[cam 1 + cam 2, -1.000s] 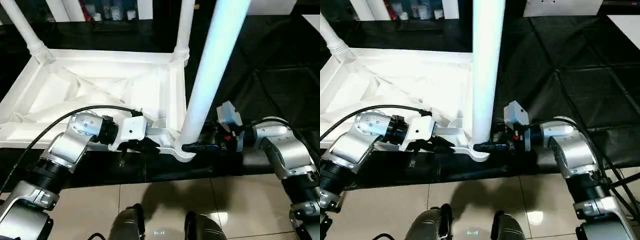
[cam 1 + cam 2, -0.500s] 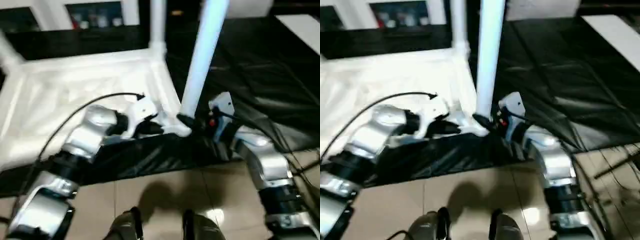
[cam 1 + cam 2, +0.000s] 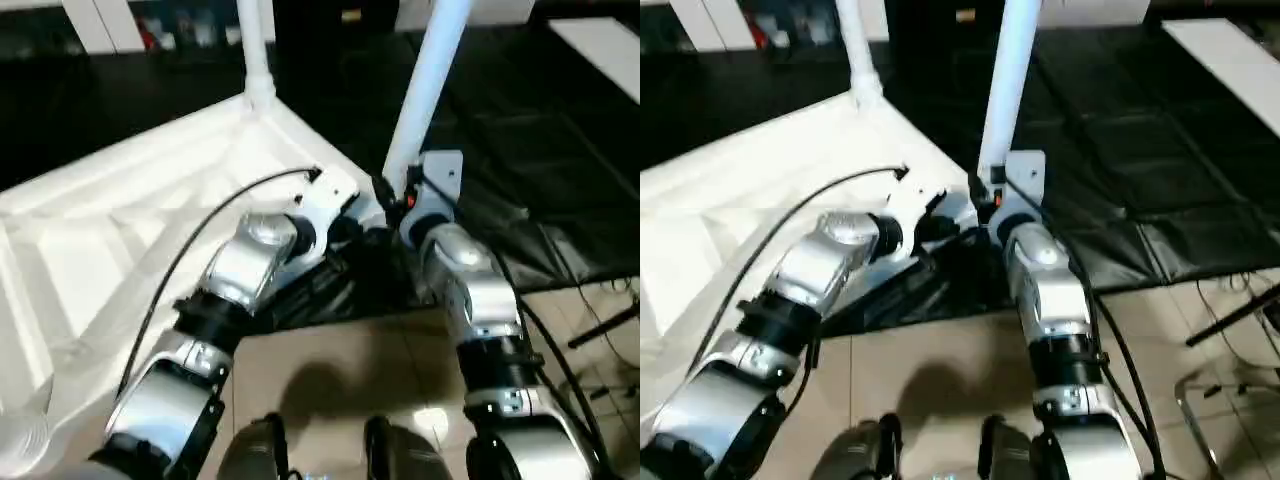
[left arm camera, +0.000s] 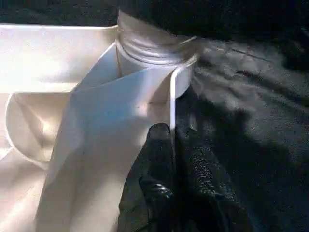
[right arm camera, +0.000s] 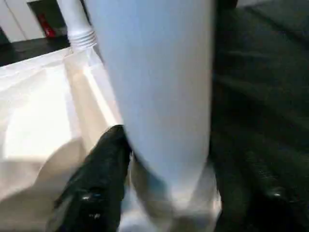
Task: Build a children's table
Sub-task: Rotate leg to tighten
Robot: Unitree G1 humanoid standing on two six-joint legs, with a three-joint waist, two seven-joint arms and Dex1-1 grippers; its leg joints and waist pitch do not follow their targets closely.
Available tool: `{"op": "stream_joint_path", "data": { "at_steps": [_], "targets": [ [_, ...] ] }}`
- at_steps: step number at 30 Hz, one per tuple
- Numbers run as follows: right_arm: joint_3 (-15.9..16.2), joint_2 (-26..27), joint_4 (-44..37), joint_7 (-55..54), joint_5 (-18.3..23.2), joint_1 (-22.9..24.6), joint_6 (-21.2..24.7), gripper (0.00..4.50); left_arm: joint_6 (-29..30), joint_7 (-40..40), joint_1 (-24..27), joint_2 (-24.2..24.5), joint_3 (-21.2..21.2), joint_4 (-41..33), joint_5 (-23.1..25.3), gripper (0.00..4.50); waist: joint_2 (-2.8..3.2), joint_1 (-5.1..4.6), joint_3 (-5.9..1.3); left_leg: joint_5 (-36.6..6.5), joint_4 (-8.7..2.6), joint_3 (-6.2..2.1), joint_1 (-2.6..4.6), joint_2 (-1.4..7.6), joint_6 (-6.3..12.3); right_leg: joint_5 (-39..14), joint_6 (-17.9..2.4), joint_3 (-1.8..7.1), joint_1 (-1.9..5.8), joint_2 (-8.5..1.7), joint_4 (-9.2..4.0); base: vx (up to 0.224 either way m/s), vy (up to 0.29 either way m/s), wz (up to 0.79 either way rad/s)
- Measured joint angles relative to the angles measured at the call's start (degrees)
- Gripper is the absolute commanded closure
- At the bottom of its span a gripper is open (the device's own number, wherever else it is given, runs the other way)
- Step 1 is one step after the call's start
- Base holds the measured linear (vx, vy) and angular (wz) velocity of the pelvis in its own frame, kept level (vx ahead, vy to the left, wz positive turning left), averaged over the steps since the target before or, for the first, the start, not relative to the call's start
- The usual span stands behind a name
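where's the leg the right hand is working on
It stands upright in the near corner socket of the upturned table top, between the fingers of the right hand, with the left hand beside it at the rim.

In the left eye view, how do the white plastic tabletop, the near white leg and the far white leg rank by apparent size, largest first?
1. White plastic tabletop, upside down, by far the largest.
2. Near white tubular leg.
3. Far white tubular leg.
The near leg is closer to the camera, so the two legs' true sizes stay unsure.
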Motion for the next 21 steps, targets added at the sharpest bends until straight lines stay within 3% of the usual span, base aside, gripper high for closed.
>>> {"op": "stream_joint_path", "data": {
  "at_steps": [4, 7, 11, 17, 21],
  "targets": [
    [0.6, 0.3, 1.1, 1.5, 0.9, 1.3, -1.4, 1.30, -2.4, -0.8, 0.3, 1.9, 0.0, -0.9, 0.4, 4.50, -0.11, 0.00, 0.08, 0.0, -0.33, 0.16, -0.62, 0.21, 0.01, 0.2, 0.2, -0.10, -0.91, 0.04, -0.06, 0.000, 0.000, 0.00],
    [1.7, -1.9, 1.0, 3.1, 0.4, 2.0, -4.0, 0.99, -5.9, -4.0, 1.4, 4.1, -1.0, -2.0, 0.2, 4.50, -0.12, 0.16, 0.08, 1.0, -0.19, 1.37, -0.77, 0.80, 0.69, 2.5, -0.1, 0.08, -1.30, 0.02, 0.04, 0.000, 0.000, 0.00],
    [1.7, -3.9, -2.9, 6.7, 1.4, 5.5, -4.4, 0.65, -10.1, -8.3, 2.0, 7.5, -2.2, -2.8, 0.0, 4.50, -0.12, 0.65, 0.08, 1.0, -0.45, 1.90, -0.93, 1.16, 0.67, 3.1, 0.6, 0.10, -1.65, 0.02, 0.07, 0.027, -0.016, 0.02],
    [1.2, -8.2, -11.4, 13.9, 6.1, 10.9, -3.7, 0.11, -21.5, -14.9, 2.8, 12.6, -3.5, -1.6, 0.4, 4.50, -0.03, 1.11, 0.00, 1.0, -0.48, 2.82, -1.18, 1.80, 0.97, 3.4, 0.5, 0.09, -1.95, 0.12, 0.18, 0.074, -0.019, 0.04],
    [0.4, -13.3, -21.0, 21.8, 10.9, 15.6, -3.1, 0.04, -32.9, -16.8, -1.1, 14.8, -4.6, 7.8, 2.0, 4.50, -0.05, 1.36, -0.10, 0.8, -0.23, 2.88, -1.38, 1.87, 1.30, 3.3, 0.4, 0.05, -2.02, 0.14, 0.19, 0.016, 0.002, 0.00]
  ]
}}
